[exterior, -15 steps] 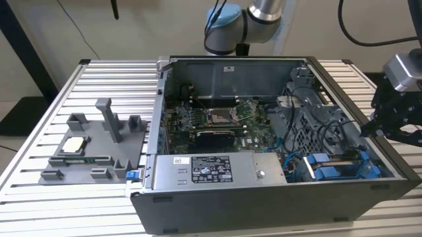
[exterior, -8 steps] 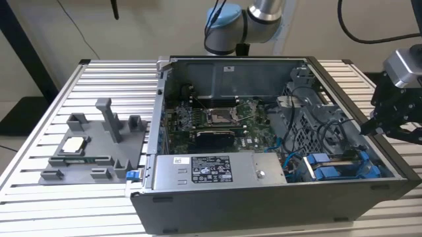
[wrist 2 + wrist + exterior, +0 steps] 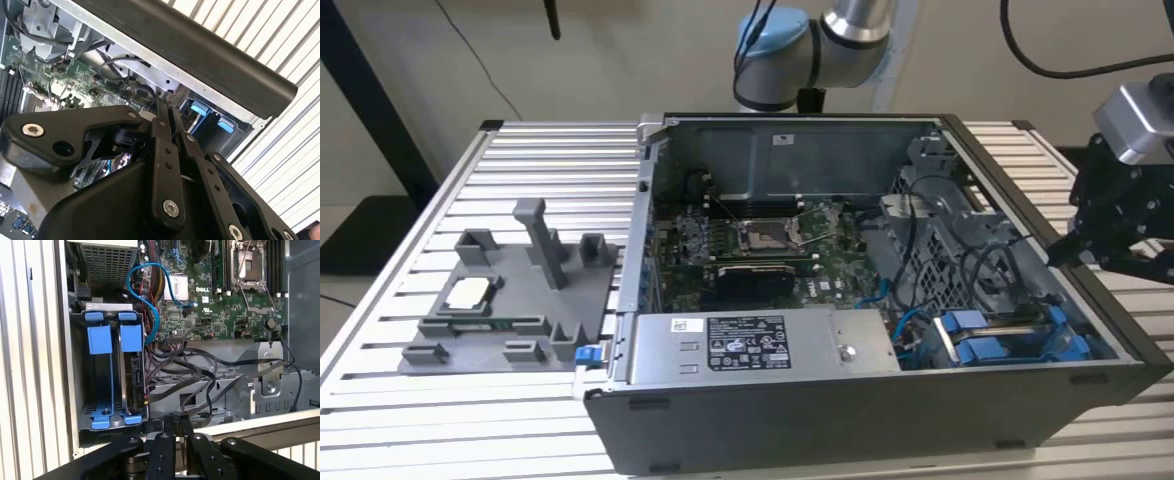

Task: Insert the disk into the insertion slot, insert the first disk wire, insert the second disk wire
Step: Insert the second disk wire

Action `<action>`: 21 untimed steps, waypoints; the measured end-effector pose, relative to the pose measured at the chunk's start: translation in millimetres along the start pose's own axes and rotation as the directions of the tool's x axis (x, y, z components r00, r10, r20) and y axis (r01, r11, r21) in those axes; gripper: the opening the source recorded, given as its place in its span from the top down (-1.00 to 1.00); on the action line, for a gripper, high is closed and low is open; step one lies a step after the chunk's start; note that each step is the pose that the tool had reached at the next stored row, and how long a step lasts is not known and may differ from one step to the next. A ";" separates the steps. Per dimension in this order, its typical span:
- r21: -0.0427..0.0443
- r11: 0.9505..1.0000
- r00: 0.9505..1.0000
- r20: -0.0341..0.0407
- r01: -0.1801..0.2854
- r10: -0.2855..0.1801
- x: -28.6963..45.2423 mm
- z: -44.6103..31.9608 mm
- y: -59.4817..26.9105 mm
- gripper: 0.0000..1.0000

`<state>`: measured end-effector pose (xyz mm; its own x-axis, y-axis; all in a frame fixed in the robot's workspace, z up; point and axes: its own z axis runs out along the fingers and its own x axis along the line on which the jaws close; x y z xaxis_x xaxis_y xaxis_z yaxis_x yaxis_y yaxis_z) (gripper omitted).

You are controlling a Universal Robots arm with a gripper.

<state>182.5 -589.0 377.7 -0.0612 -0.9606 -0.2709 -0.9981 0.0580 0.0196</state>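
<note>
The open computer case (image 3: 854,410) lies on the slatted table. At its corner on the exterior view's right is the insertion slot (image 3: 1051,322), a grey cage (image 3: 79,365) with blue tabs at its mouth. The disk (image 3: 135,372) sits edge-on inside the cage, in a blue carrier, beside a second blue carrier (image 3: 100,340). Black wires (image 3: 190,371) run from the disk's side across the case floor; I cannot tell whether they are plugged in. My gripper (image 3: 178,426) hovers outside the case wall by the cage, its black fingers (image 3: 161,120) nearly shut, most likely on something thin.
A grey power-supply box (image 3: 747,345) with a white sticker lies along the case front. The motherboard (image 3: 761,240) fills the middle, and a blue cable (image 3: 150,295) loops above the cage. A grey fixture tray (image 3: 507,300) stands on the table at the exterior view's left.
</note>
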 end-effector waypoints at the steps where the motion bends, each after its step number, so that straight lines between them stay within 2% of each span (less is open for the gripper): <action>1: 0.000 1.000 1.000 0.000 0.000 0.000 -0.4 -1.7 1.3 0.68; 5: 0.002 1.000 1.000 0.000 0.000 0.000 -1.8 -7.7 6.5 0.68; 10: 0.007 1.000 1.000 0.000 0.001 -0.001 -2.1 -10.5 13.4 0.68; 16: 0.007 1.000 1.000 0.000 0.001 -0.001 -2.1 -10.5 14.4 0.68; 21: 0.012 1.000 1.000 -0.006 0.002 -0.002 -1.8 -10.3 27.7 0.68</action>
<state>155.0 -588.4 388.7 -0.0592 -0.9625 -0.2648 -0.9982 0.0593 0.0075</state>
